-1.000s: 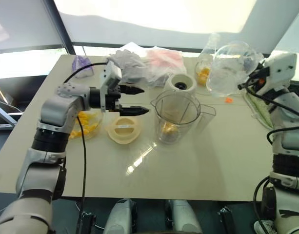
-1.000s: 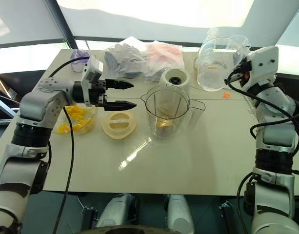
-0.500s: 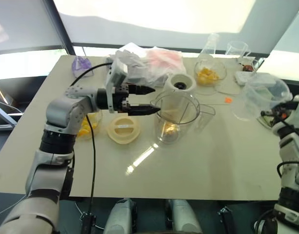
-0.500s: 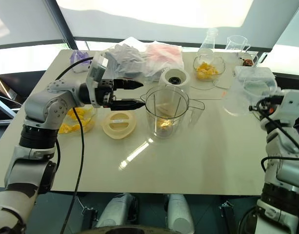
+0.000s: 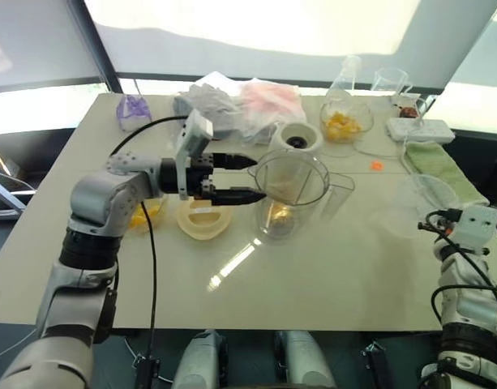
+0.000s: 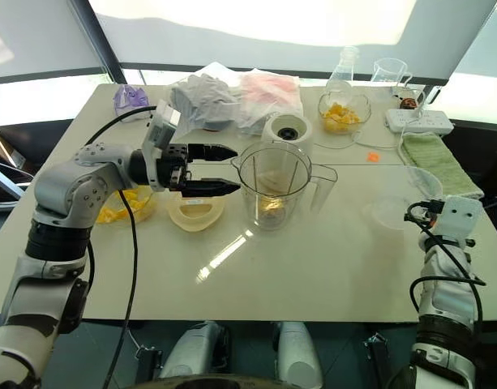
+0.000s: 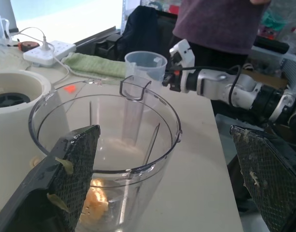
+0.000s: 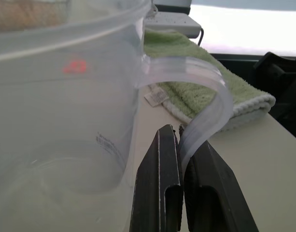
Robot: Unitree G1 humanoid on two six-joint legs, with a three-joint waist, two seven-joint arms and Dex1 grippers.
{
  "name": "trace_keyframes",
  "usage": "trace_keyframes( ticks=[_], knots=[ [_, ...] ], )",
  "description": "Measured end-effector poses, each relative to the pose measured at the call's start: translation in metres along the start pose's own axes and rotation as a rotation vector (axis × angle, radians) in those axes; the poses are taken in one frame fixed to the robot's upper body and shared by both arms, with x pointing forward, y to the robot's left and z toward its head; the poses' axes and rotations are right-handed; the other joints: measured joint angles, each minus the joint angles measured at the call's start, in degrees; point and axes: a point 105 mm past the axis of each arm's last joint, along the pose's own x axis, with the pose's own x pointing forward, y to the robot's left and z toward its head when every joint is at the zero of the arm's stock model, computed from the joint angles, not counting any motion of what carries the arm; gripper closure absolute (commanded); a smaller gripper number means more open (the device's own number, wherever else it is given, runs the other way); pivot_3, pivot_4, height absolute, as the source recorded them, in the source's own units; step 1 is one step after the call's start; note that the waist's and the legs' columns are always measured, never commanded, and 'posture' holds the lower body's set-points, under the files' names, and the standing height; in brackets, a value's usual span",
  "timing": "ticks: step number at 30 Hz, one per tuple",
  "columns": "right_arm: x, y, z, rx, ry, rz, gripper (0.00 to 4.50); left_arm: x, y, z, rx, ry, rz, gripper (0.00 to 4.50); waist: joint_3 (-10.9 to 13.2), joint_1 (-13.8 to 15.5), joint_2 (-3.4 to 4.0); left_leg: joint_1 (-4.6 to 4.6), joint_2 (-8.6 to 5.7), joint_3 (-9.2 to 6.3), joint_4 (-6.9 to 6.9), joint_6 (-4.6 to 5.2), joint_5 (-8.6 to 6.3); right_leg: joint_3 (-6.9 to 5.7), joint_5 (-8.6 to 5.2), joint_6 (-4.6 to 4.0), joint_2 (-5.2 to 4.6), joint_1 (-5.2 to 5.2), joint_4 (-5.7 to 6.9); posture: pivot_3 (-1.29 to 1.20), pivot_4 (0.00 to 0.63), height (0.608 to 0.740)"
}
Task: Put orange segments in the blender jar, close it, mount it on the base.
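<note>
Left gripper (image 6: pixel 229 169) spread wide at the blender jar (image 6: pixel 274 185); right gripper (image 8: pixel 181 153) clenched on a clear pitcher's handle.

Behind and below the left jaws sits a bowl of orange segments (image 6: pixel 121 204); directly under them lies a pale-yellow lid (image 6: pixel 195 211); their tips reach the rim of the blender jar, which stands upright on the table (image 6: pixel 313 259) with a few segments at its bottom; just beyond the tips stands the cream base (image 6: pixel 287 130); far to the right, the right jaws pinch the handle of the clear pitcher (image 6: pixel 404 198), with a green towel (image 6: pixel 436 162) beyond it.
</note>
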Motion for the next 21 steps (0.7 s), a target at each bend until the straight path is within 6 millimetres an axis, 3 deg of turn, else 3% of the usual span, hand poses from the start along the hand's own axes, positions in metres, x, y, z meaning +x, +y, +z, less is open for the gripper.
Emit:
trace_keyframes(
  ticks=[4,12,15,21],
  knots=[
    [0.003,0.003,-0.014,-0.011,0.02,-0.003,4.46,-0.004,0.001,-0.006,-0.018,0.015,0.024,0.0,0.0,0.1,0.0,0.0,0.01,-0.01,0.0,0.0,0.0,0.0,0.0,0.0,0.01,0.0,0.0,0.0,0.15,0.74],
    [0.006,0.001,-0.019,0.0,0.002,-0.094,4.46,-0.004,0.003,-0.006,-0.017,0.016,0.046,0.0,0.0,0.1,-0.03,0.1,-0.02,0.0,0.04,-0.03,0.02,0.05,0.0,-0.01,-0.01,0.14,-0.01,0.0,0.15,0.74],
    [0.004,0.007,-0.025,0.026,0.011,-0.128,3.53,-0.004,0.004,-0.006,-0.017,0.014,0.054,0.0,0.0,0.0,-0.03,0.11,-0.02,0.01,0.04,-0.03,0.02,0.06,0.0,-0.01,-0.01,0.13,-0.01,0.0,0.15,0.74],
    [0.001,0.004,-0.032,0.045,0.017,-0.184,0.41,-0.004,0.004,-0.006,-0.017,0.013,0.061,0.0,0.0,-0.3,-0.04,0.12,0.0,0.02,0.03,-0.03,0.02,0.06,0.0,-0.01,0.0,0.13,-0.01,0.0,0.15,0.74]
  ],
)
